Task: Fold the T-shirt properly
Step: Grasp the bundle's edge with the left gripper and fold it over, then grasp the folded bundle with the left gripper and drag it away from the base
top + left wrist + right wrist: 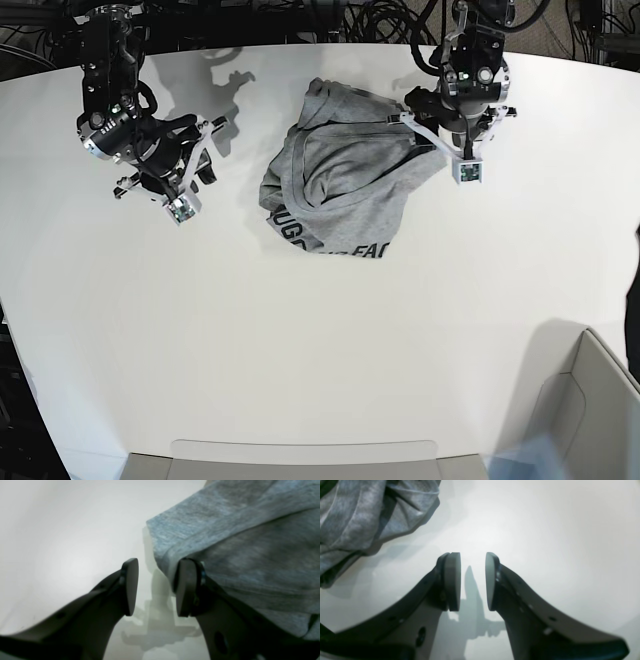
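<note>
Crumpled heather-grey cotton T-shirt (340, 185) far-centre on white table (300, 350); left gripper (156, 587) partly open at its edge, right gripper (472, 581) half-parted, both empty.

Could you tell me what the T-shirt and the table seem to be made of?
T-shirt: soft knit cloth, likely cotton jersey; mottled heather-grey with a matte, slightly fuzzy surface, crumpling into loose folds. Table: hard, smooth white top, perhaps laminate or coated board; it shows soft shadows and a faint sheen.
</note>
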